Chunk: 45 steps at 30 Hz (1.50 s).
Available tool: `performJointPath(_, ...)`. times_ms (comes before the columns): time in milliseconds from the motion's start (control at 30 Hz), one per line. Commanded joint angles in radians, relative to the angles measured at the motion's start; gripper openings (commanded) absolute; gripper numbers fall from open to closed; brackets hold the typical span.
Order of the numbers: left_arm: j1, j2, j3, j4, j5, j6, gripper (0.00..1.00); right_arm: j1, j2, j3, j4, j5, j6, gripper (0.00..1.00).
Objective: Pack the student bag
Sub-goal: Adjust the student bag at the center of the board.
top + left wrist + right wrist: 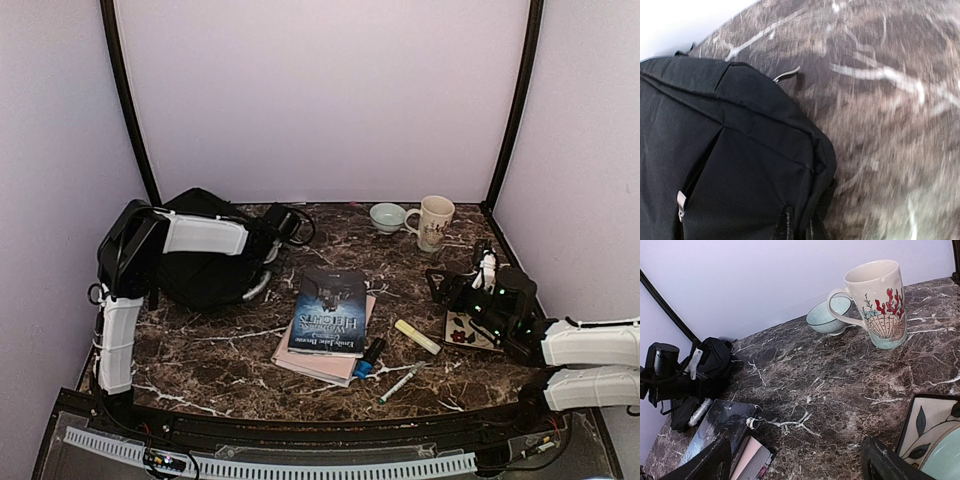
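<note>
My left pincer (800,226), at the bottom of its frame, is clamped on the edge of the student bag (715,150). My right pincer (800,462) stands apart, well away.

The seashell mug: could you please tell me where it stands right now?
In the top view the mug stands upright at the back right of the table, right of the pale bowl.

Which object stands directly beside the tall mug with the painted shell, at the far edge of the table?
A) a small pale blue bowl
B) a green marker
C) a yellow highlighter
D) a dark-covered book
A: the small pale blue bowl sits right next to the mug, on the side of its handle.
</note>
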Motion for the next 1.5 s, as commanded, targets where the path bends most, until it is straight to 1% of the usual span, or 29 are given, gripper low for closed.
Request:
performJointPath(0,-0.028,-0.140,-0.158,-0.022,0.028,0.002,0.00,0.014,-0.019,0.006,0.014,0.016,-0.006,0.90)
performJointPath(233,-0.105,-0.374,-0.405,-0.033,0.007,-0.078,0.00,0.019,-0.019,0.007,0.014,0.020,-0.008,0.90)
performJointPath(400,-0.163,-0.540,-0.602,-0.045,0.041,-0.155,0.00,0.021,-0.023,0.004,0.016,0.022,-0.009,0.90)
performJointPath(600,-0.240,-0.751,-0.828,-0.085,0.037,-0.306,0.00,0.026,-0.017,0.007,0.022,0.017,-0.018,0.90)
performJointPath(667,-0.262,-0.814,-0.884,-0.107,0.036,-0.352,0.03,0.028,-0.012,0.009,0.024,0.012,-0.023,0.91)
performJointPath(700,-0.265,-0.844,-0.898,-0.120,0.032,-0.375,0.10,0.029,-0.011,0.010,0.026,0.007,-0.026,0.91)
performJointPath(733,-0.265,-0.877,-0.909,-0.137,0.019,-0.404,0.25,0.030,-0.006,0.012,0.031,0.003,-0.029,0.91)
performJointPath(800,-0.265,-0.921,-0.920,-0.163,-0.035,-0.469,0.63,0.031,0.003,0.017,0.037,-0.015,-0.039,0.91)
performJointPath(833,-0.265,-0.938,-0.920,-0.168,-0.060,-0.488,0.75,0.032,0.008,0.019,0.039,-0.022,-0.043,0.91)
performJointPath(900,-0.265,-0.958,-0.904,-0.175,-0.110,-0.520,0.91,0.033,0.014,0.023,0.042,-0.030,-0.048,0.91)
performJointPath(967,-0.262,-0.953,-0.871,-0.187,-0.177,-0.552,0.98,0.034,0.010,0.019,0.044,-0.032,-0.050,0.92)
performJointPath(1067,-0.216,-0.899,-0.783,-0.233,-0.235,-0.609,0.99,0.034,-0.005,0.007,0.052,-0.030,-0.050,0.92)
performJointPath(1233,-0.127,-0.784,-0.632,-0.258,-0.232,-0.653,0.99,0.036,-0.032,-0.014,0.061,-0.032,-0.051,0.92)
performJointPath(1300,-0.127,-0.766,-0.591,-0.260,-0.186,-0.645,0.98,0.035,-0.039,-0.020,0.064,-0.033,-0.051,0.92)
performJointPath(1367,-0.133,-0.772,-0.589,-0.211,-0.074,-0.587,0.92,0.034,-0.045,-0.024,0.066,-0.032,-0.051,0.92)
performJointPath(1400,-0.146,-0.779,-0.600,-0.173,-0.031,-0.554,0.91,0.035,-0.046,-0.025,0.067,-0.033,-0.051,0.93)
performJointPath(1467,-0.179,-0.787,-0.620,-0.152,-0.019,-0.537,0.90,0.034,-0.047,-0.024,0.067,-0.033,-0.051,0.93)
